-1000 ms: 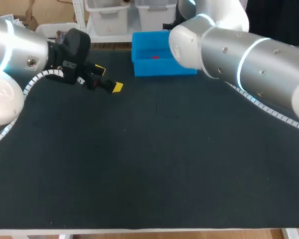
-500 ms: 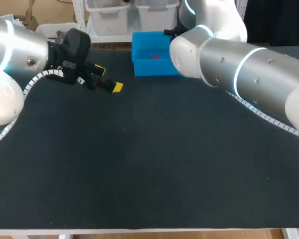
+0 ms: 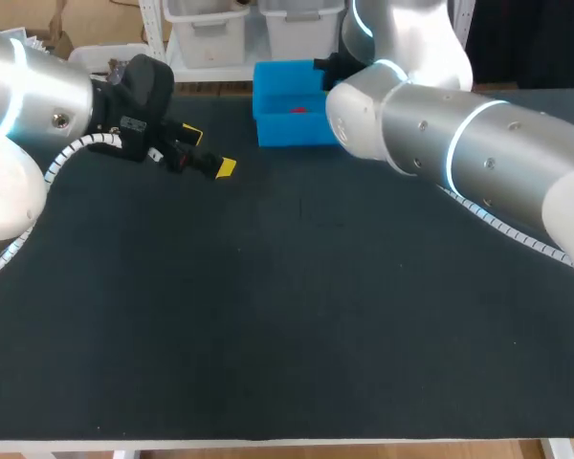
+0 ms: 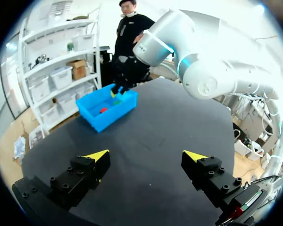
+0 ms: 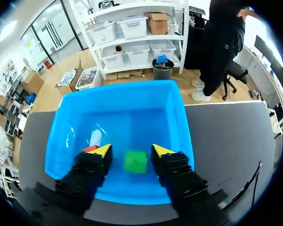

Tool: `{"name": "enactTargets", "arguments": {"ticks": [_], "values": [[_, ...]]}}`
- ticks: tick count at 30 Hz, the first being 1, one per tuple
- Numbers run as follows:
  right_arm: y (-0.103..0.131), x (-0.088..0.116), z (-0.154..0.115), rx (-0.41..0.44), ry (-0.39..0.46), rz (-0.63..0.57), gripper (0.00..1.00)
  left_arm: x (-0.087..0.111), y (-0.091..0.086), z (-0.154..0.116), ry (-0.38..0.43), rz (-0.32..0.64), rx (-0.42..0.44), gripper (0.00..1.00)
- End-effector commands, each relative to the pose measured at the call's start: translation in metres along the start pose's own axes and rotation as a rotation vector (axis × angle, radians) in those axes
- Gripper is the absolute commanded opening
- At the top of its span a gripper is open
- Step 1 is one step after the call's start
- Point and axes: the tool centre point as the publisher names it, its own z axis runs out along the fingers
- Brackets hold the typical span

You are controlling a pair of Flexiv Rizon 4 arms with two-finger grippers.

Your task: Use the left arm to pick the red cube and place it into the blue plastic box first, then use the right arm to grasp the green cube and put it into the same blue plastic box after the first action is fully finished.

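At the left of the black table, the left gripper rests with fingers spread and nothing between them. Its share looks done, since the one red cube lies inside the one blue box at the far middle. To the right, the right gripper hangs over that box, fingers parted, with the one green cube between them but seemingly touching neither, so the second step looks to be at its release, and next the right arm should lift straight up, clear of the box walls.
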Motion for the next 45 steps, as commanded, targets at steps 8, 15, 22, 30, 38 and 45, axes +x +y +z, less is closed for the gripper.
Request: {"name": "enactTargets", "arguments": {"ticks": [8, 15, 22, 30, 38, 45], "values": [[0.01, -0.032, -0.01, -0.005, 0.116, 0.0, 1.0, 0.003, 0.002, 0.0, -0.012, 0.004, 0.007, 1.0], [0.011, -0.036, -0.032, -0.022, 0.1, -0.006, 1.0, 0.003, 0.002, 0.0, -0.012, 0.004, 0.007, 1.0], [-0.002, -0.024, -0.062, -0.045, 0.09, -0.021, 1.0, 0.003, 0.002, 0.0, -0.012, 0.004, 0.007, 1.0], [-0.023, 0.002, -0.092, -0.069, 0.065, -0.053, 1.0, 0.003, 0.002, 0.0, -0.012, 0.004, 0.007, 1.0], [-0.04, 0.031, -0.117, -0.111, 0.014, -0.061, 1.0, 0.003, 0.002, 0.0, -0.012, 0.004, 0.007, 1.0], [-0.052, 0.059, -0.134, -0.141, -0.012, -0.071, 1.0, 0.003, 0.002, 0.0, -0.012, 0.004, 0.007, 1.0]]}}
